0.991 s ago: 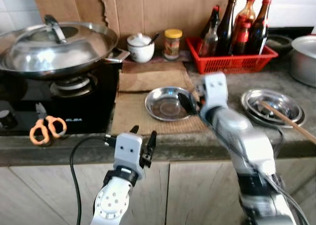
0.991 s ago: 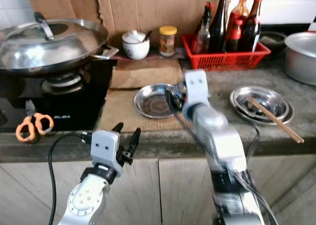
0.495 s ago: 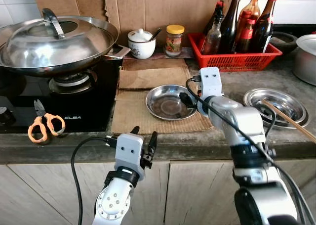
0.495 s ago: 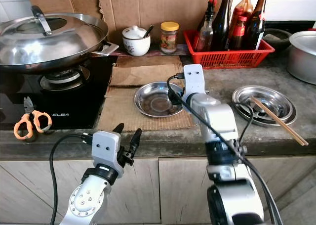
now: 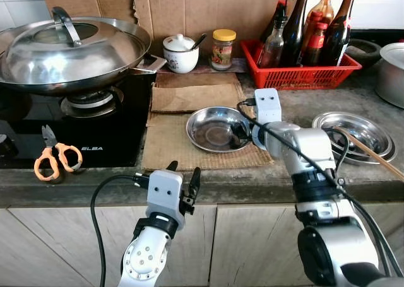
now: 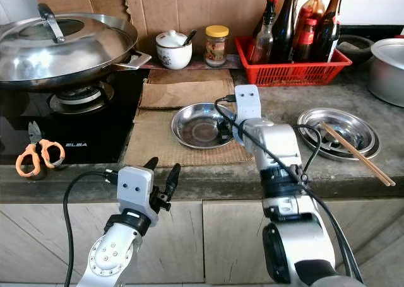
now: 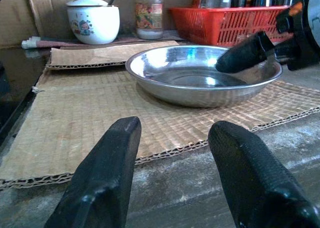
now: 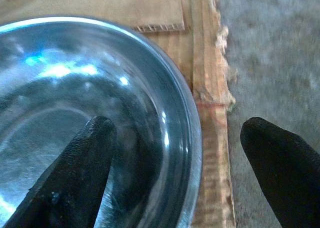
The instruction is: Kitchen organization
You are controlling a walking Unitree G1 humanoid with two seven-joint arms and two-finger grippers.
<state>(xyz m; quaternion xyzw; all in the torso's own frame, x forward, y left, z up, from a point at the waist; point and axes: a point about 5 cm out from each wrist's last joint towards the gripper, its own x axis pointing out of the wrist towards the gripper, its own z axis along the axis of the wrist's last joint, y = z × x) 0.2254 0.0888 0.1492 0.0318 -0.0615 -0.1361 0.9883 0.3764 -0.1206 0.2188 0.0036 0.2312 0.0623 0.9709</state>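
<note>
From the head views, the right gripper (image 5: pixel 240 131) sits at the near-right rim of the shallow round stainless-steel dish (image 5: pixel 214 129) on the brown corrugated cardboard mat (image 5: pixel 183 142); the left gripper (image 5: pixel 182 181) is level with the counter edge, fingers spread, holding nothing.

In the left wrist view, one black finger (image 7: pixel 247 52) reaches over the dish's rim, opposite the idle fingers.

In the right wrist view, the fingers stand spread astride the rim, one inside the bowl, one outside above the bare counter.

This looks like the grasping step; next, the fingers must pinch the rim before lifting.
</note>
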